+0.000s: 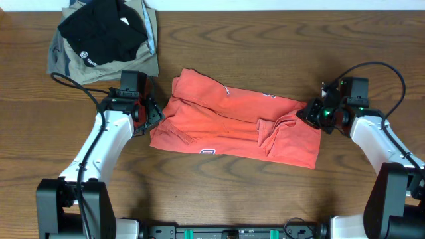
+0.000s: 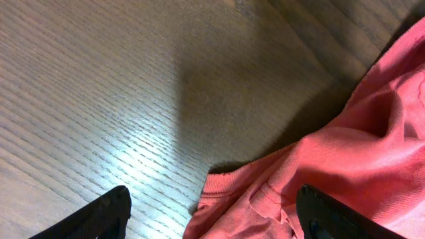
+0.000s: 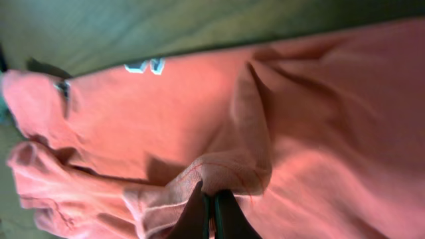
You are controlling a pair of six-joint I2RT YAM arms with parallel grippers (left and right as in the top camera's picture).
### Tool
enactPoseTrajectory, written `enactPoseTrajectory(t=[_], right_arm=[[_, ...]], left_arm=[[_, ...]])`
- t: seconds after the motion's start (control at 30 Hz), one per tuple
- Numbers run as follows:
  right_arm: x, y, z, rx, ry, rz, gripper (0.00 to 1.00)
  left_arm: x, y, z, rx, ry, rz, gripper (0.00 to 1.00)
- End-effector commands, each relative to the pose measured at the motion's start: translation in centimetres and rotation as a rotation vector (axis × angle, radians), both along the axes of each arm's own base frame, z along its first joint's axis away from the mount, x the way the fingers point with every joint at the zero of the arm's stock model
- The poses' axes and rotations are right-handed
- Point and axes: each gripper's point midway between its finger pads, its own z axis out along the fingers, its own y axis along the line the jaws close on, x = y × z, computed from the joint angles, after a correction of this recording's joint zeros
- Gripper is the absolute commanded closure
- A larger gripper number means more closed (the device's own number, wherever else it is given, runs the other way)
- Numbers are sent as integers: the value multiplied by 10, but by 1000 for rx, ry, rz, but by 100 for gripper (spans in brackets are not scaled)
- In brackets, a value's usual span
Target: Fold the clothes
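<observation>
left gripper (image 2: pixel 212 202) spread wide over T-shirt (image 1: pixel 232 123) edge | right gripper (image 3: pixel 212 199) pinching T-shirt fold

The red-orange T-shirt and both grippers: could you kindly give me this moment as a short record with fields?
T-shirt: crumpled, partly folded, lying across the middle of the table
left gripper: open, at the shirt's left edge, nothing held
right gripper: shut on a fold at the shirt's right edge
other clothes: black garment on top of khaki-grey garment, far left corner, apart from the shirt
</observation>
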Motion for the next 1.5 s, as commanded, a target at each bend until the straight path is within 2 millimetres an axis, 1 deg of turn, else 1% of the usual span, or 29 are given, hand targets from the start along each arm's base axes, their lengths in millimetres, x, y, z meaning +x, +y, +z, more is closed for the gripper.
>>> enactPoseTrajectory(t=[0.0, 0.3, 0.37, 0.43, 0.47, 0.5, 0.57, 0.6, 0.7, 0.77, 0.83, 0.9, 0.97, 1.0, 1.07, 1.13, 1.2, 1.23, 1.3, 1.37, 1.47], right_arm=[[11, 14, 12, 31, -36, 9, 99], [30, 43, 19, -38, -130, 24, 98], [34, 47, 21, -55, -153, 30, 87], [36, 51, 23, -64, -171, 35, 83], [37, 52, 24, -61, -178, 37, 79], [38, 53, 25, -55, -179, 33, 72], [40, 56, 28, -28, -190, 37, 48], [41, 57, 31, -9, -195, 45, 44], [46, 60, 49, 66, -213, 69, 38], [48, 57, 60, 93, -206, 68, 36], [47, 50, 68, 91, -178, 57, 35], [44, 47, 70, 73, -160, 74, 36], [36, 44, 64, 45, -122, 90, 38], [29, 42, 58, 27, -83, 83, 45], [12, 33, 42, -34, 15, 62, 62], [-2, 29, 30, -84, 83, 57, 74], [-15, 32, 20, -119, 132, 72, 83], [-21, 37, 16, -128, 144, 87, 86], [-24, 44, 11, -137, 149, 102, 90], [-25, 44, 7, -158, 157, 80, 93], [-24, 43, 1, -197, 162, 46, 94]], left_arm=[[-7, 4, -10, 10, 32, 10, 19], [-7, 4, -10, 10, 32, 10, 19], [-7, 4, -10, 10, 32, 10, 19], [-7, 4, -10, 9, 32, 10, 19], [-7, 4, -10, 9, 32, 10, 19], [-7, 4, -10, 10, 32, 10, 19], [-7, 4, -10, 10, 32, 10, 19], [-7, 4, -10, 10, 32, 10, 19], [-7, 4, -10, 10, 32, 10, 19], [-7, 4, -10, 10, 32, 10, 19], [-7, 4, -10, 10, 32, 10, 19], [-7, 4, -10, 9, 32, 10, 19], [-7, 4, -10, 9, 32, 10, 19], [-7, 4, -10, 9, 32, 10, 19], [-7, 4, -10, 9, 32, 10, 19], [-7, 2, -10, 0, 32, 8, 19], [-7, 0, -10, -14, 33, 4, 19], [-7, -1, -10, -15, 33, 3, 19], [-7, -1, -10, -15, 33, 3, 19], [-7, -1, -10, -15, 33, 3, 19], [-7, -1, -10, -15, 33, 3, 19]])
